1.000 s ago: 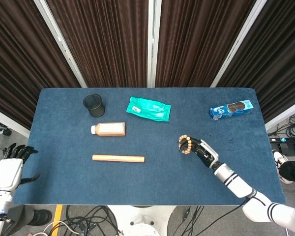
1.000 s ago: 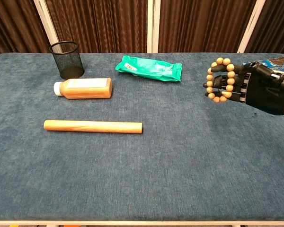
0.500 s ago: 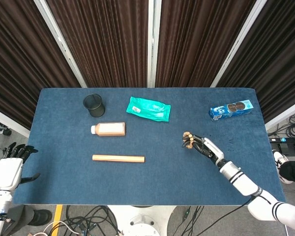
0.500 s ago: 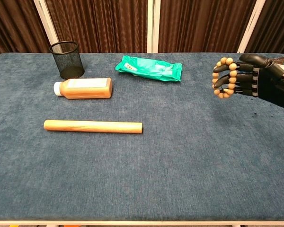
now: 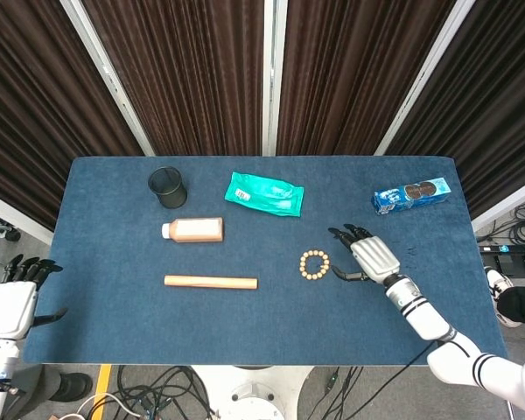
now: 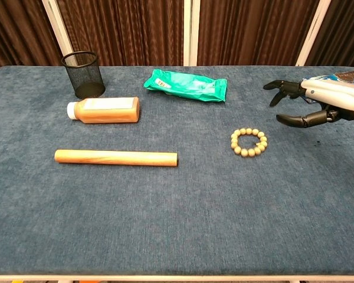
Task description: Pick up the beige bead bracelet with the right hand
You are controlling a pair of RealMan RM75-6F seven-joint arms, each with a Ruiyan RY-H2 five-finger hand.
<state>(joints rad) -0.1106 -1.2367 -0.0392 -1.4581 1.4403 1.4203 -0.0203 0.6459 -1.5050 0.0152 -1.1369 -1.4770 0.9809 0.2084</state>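
The blue table [image 5: 114,306] carries a wooden rod [image 5: 210,282] and a beige bead bracelet [image 5: 314,264] lying flat, just left of the right hand [image 5: 371,259], which hovers released, fingers apart, holding nothing; the left hand [image 5: 13,302] hangs off the table's edge, fingers apart, empty.

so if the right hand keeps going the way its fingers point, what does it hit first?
Probably nothing: the right hand points toward the green packet, well off. The bracelet lies beside that line; depth unclear.

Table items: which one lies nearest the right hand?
The beige bead bracelet, flat on the cloth just beside the open right hand; everything else lies farther away.
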